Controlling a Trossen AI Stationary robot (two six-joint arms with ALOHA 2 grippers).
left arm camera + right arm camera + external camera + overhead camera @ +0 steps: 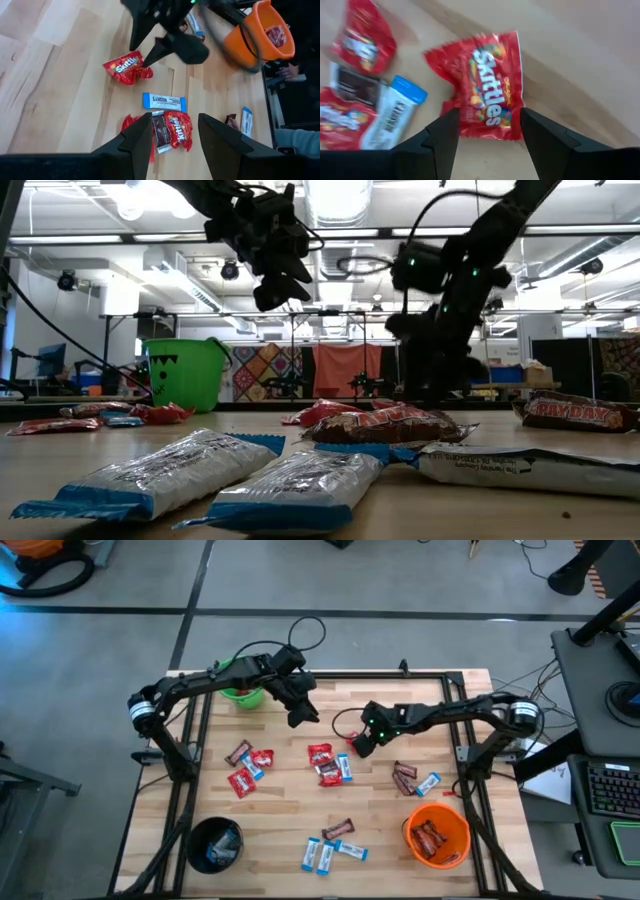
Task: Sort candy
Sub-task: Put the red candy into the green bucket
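A wooden table (pixel 290 810) with a black frame stands on a grey floor. A green bucket (pixel 241 696) sits at its far left corner, a black bucket (pixel 215 844) at the near left corner, and an orange bucket (pixel 437 834) near the right front edge. To the right of the table stands a dark desk (pixel 600 740) with a keyboard (pixel 608 788), and cables (pixel 520 560) trail across the floor behind.

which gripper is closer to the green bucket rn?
Left. The left gripper hangs open just beside the green bucket, above the table. The right gripper is open farther off, near the middle over a red Skittles packet.
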